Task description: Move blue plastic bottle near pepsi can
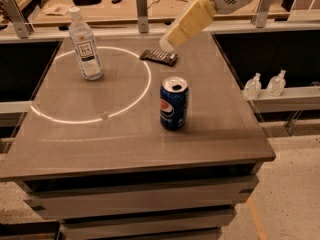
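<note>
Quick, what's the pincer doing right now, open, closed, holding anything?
Pincer: above the table's far side, by the dark wrapper; open.
</note>
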